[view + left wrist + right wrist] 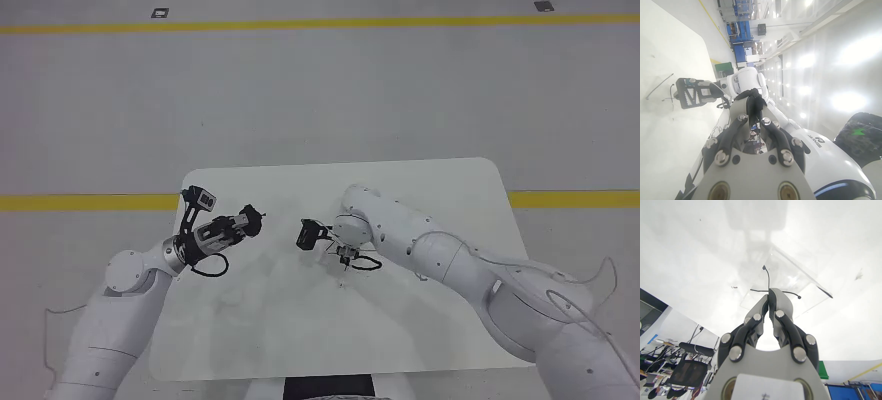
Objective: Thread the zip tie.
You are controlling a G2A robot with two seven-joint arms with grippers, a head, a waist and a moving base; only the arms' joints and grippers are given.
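White table is lying under both arms; right claw, pointing downward, is pinching a black zip tie; left claw, at its nine o'clock, is pressing its tips together.

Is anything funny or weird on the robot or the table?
Yes. A black cloth is knotted around the tip of the left end effector, which is odd for something meant to pinch. The right end effector pinches a zip tie above a clear tray. Nothing looks spilled.
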